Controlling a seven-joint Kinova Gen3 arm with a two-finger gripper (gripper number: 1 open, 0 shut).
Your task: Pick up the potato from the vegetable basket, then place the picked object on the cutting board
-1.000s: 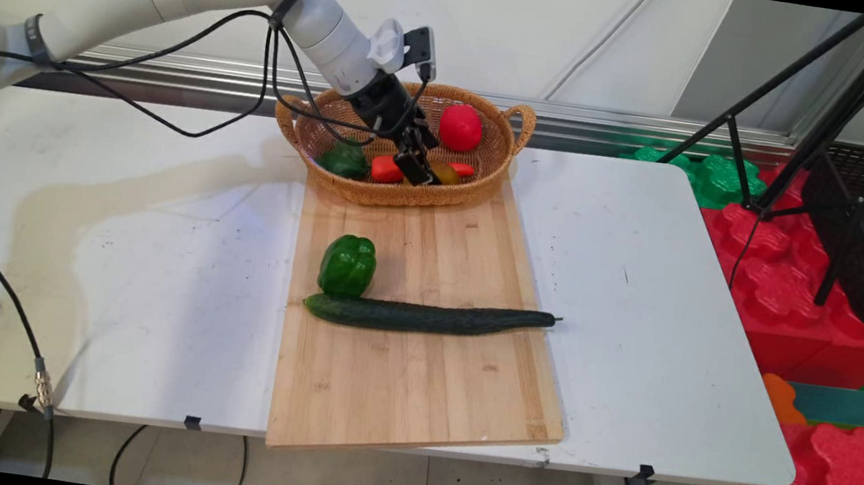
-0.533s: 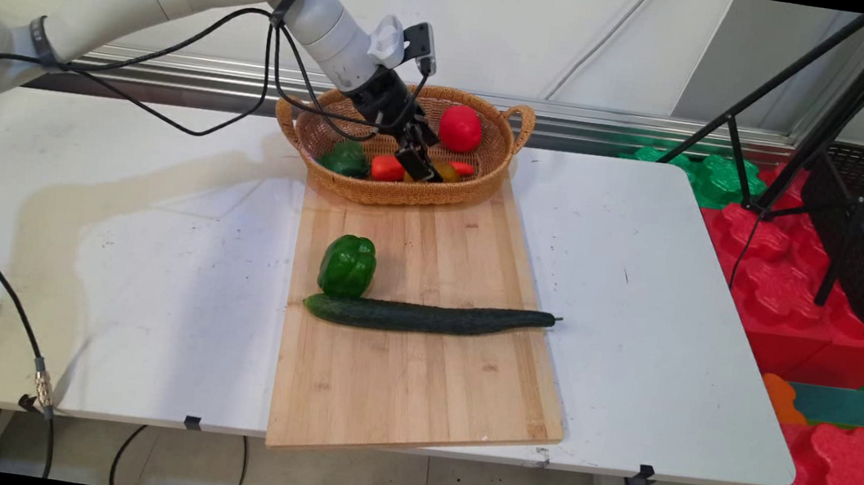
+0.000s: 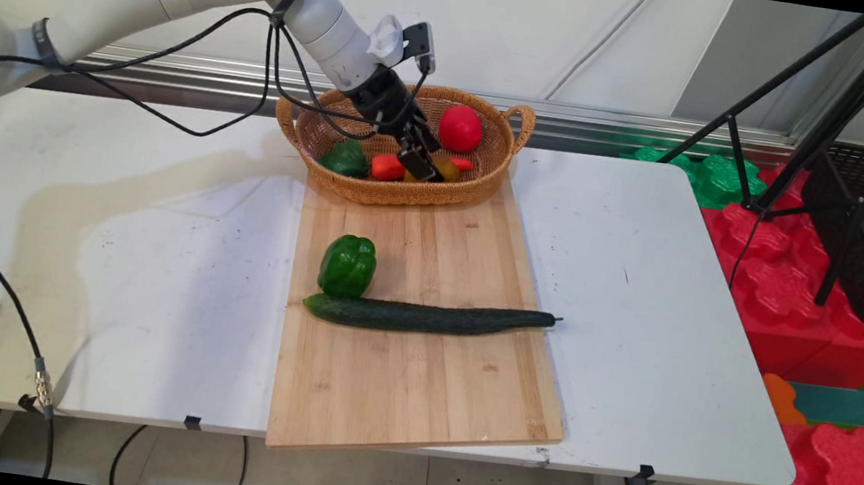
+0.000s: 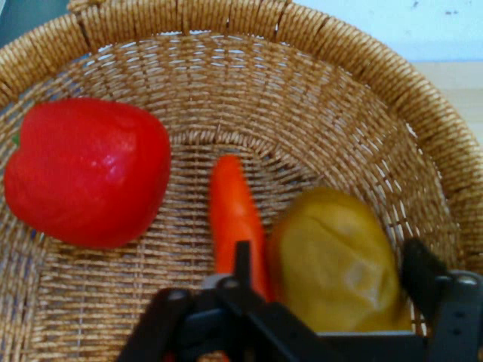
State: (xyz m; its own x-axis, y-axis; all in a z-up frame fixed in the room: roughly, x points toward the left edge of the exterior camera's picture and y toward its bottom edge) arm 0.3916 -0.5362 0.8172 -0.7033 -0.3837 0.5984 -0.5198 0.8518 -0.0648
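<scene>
gripper (image 4: 332,271) inside the wicker basket (image 4: 423,113), fingers spread around the yellow-brown vegetable (image 4: 332,256), not clamped. risk: the left finger (image 4: 243,260) touches the carrot (image 4: 232,211) beside it; closing could pinch both or push the vegetable against the basket's near rim.

Basket (image 4: 423,113) wall curves close around the tool (image 4: 332,271), whose fingers straddle a yellow vegetable (image 4: 332,256); carrot (image 4: 234,211) and red pepper (image 4: 87,170) crowd one side.
</scene>
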